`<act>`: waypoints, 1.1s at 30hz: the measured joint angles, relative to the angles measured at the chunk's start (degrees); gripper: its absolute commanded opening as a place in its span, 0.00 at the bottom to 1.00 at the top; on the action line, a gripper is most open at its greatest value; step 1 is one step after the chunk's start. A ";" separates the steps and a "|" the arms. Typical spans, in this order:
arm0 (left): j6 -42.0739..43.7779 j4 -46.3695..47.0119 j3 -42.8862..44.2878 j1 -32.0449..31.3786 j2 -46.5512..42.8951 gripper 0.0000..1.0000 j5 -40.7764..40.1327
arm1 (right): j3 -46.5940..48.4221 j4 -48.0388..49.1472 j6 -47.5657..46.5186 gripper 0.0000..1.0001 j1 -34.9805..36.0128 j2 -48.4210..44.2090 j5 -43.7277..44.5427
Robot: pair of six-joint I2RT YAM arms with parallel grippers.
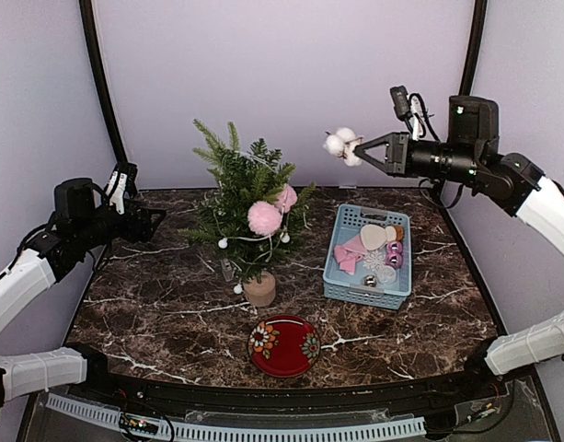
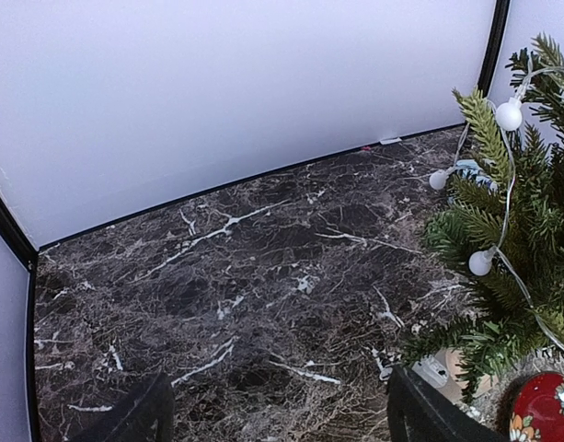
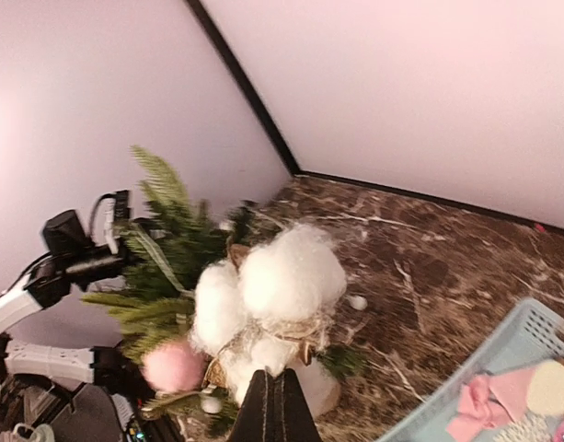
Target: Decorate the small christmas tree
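Nearest the arms' bases, a red flowered plate (image 1: 283,345) lies on the dark marble-patterned table (image 1: 162,304). Just behind it, left of centre, the small christmas tree (image 1: 249,198) stands on its wooden stump, carrying a pink pompom (image 1: 263,217) and a string of white beads (image 1: 254,238). To its right, a blue basket (image 1: 364,296) keeps spare ornaments within the right arm's reach. Higher up, the right gripper (image 1: 360,147), pressed together, pinches the stem of a white cotton sprig (image 1: 341,143), held high towards the treetop, probably to clear the branches. The left gripper (image 1: 153,221) hovers spread and empty beside the tree, perhaps to steady it. Plain pale walls enclose the table.
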 measured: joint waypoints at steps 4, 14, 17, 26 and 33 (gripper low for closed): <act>0.00 0.00 -0.02 0.00 -0.44 0.82 0.04 | 7.54 1.66 -0.94 0.00 7.80 3.93 -1.88; 0.00 0.00 -0.04 0.00 -1.46 0.82 0.02 | 21.24 0.17 -6.86 0.00 18.88 16.31 -2.64; 0.00 0.00 -0.04 0.00 -1.70 0.82 0.04 | 23.76 -1.14 -8.61 0.00 20.74 19.54 -1.84; 0.00 0.00 -0.07 0.00 -2.29 0.82 0.04 | 34.40 -10.82 -16.09 0.00 22.47 27.32 6.78; 0.00 0.00 -0.07 0.00 -2.91 0.82 0.02 | 43.10 -18.27 -20.17 0.00 22.47 31.65 10.88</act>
